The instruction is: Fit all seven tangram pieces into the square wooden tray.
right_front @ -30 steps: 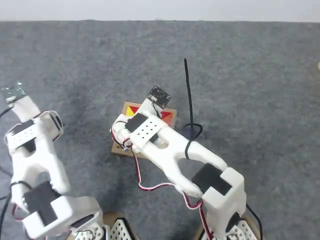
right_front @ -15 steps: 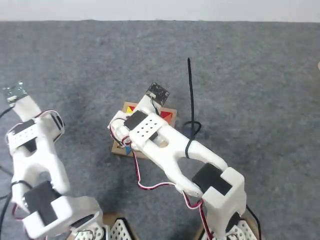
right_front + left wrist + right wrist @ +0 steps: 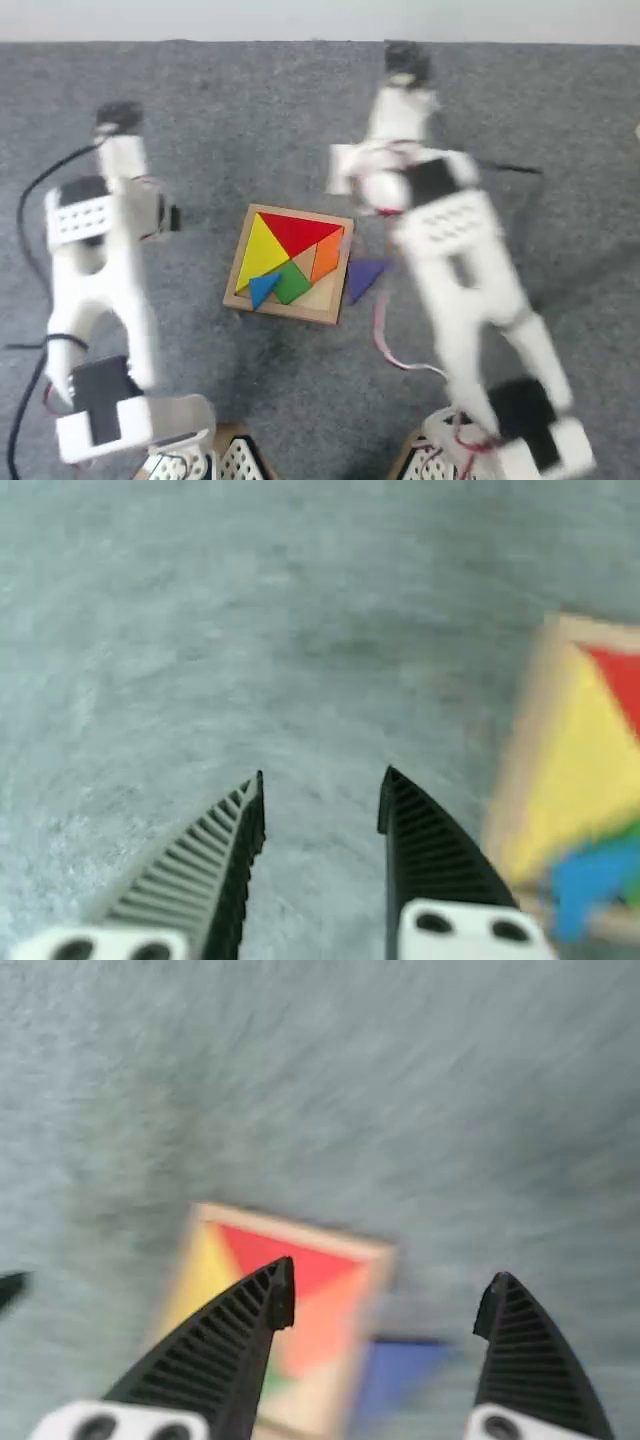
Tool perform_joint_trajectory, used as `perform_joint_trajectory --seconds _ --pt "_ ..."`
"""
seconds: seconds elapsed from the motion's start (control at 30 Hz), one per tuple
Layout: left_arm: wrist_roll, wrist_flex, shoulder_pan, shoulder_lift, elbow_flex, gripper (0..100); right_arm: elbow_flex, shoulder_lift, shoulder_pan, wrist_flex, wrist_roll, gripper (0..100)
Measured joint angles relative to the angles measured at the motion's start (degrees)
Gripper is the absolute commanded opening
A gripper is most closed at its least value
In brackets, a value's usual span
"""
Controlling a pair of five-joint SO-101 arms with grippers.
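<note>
Grey felt-like surface (image 3: 230, 110), both arms raised above it. The square wooden tray (image 3: 286, 309) lies flat on the surface between the two arms. In the tray we count five coloured pieces lying flat: a large yellow triangle (image 3: 260, 255) along the side toward the left arm, a large red triangle (image 3: 300, 232) along the far side, an orange piece (image 3: 326, 258) at the side toward the right arm, a green piece (image 3: 292, 285) near the middle and a small blue piece (image 3: 263, 289) beside it. A patch of bare wood shows in the near corner on the right arm's side. A purple triangle (image 3: 365, 277) lies on the surface outside the tray, just beside the edge toward the right arm; we cannot tell whether it touches the rim. The left pincer (image 3: 322, 780) is spread, nothing between its jaws, over bare surface to one side of the tray. The right pincer (image 3: 390, 1275) is spread wide, also holding nothing, high over the tray and the purple triangle. Both wrist views are blurred, so we note no finer piece outlines there.
</note>
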Motion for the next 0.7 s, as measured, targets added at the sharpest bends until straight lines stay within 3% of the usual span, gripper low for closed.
perform_joint_trajectory --seconds 0.13,0.3,0.47,0.7 --pt "-4.7 9.5 9.4 -1.8 -4.1 20 4.2 -7.8 7.5 9.1 14.2 29.6" --pt "-7.3 11.1 20.8 -13.4 2.4 28 24.5 -12.9 13.2 2.0 25.3 29.6" --pt "-9.3 3.7 25.2 -27.0 18.3 29 44.5 -14.1 13.7 -10.0 26.9 29.6" --pt "-10.8 -5.5 25.8 -29.5 32.6 29 52.0 -14.1 13.5 -14.8 26.5 29.6"
